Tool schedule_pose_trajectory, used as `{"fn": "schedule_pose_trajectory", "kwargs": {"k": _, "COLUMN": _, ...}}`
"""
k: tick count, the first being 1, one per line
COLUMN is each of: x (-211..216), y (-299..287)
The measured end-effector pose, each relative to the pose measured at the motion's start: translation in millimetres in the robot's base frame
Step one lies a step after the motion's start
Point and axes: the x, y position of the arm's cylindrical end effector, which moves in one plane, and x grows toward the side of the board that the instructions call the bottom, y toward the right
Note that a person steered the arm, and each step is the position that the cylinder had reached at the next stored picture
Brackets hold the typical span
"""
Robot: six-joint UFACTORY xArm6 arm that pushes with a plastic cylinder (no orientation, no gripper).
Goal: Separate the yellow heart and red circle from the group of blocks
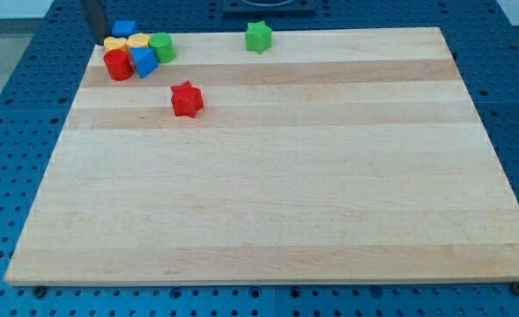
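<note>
A group of blocks sits at the board's top left corner. The red circle (117,64) is at its lower left, touching a blue block (143,62) on its right. Two yellow blocks lie just above: one (115,43) on the left and one (138,40) on the right; the left one is the heart. A blue block (123,29) is at the top and a green circle (161,47) at the right. My tip (100,40) stands at the group's left edge, next to the left yellow block.
A red star (187,99) lies alone below and right of the group. A green star (258,37) sits near the board's top edge at the middle. The wooden board (268,194) lies on a blue perforated table.
</note>
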Motion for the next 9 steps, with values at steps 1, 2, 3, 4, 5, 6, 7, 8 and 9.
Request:
{"fn": "schedule_pose_trajectory", "kwargs": {"k": 1, "x": 15.8, "y": 1.4}}
{"fn": "schedule_pose_trajectory", "kwargs": {"k": 2, "x": 16.6, "y": -23.3}}
{"fn": "schedule_pose_trajectory", "kwargs": {"k": 3, "x": 8.0, "y": -22.9}}
{"fn": "schedule_pose_trajectory", "kwargs": {"k": 4, "x": -21.1, "y": -14.1}}
{"fn": "schedule_pose_trajectory", "kwargs": {"k": 5, "x": -21.0, "y": -4.7}}
{"fn": "schedule_pose_trajectory", "kwargs": {"k": 6, "x": -21.0, "y": 5.1}}
{"fn": "schedule_pose_trajectory", "kwargs": {"k": 7, "x": -18.1, "y": 8.3}}
{"fn": "schedule_pose_trajectory", "kwargs": {"k": 8, "x": 12.3, "y": 27.9}}
{"fn": "schedule_pose_trajectory", "kwargs": {"k": 9, "x": 30.3, "y": 38.8}}
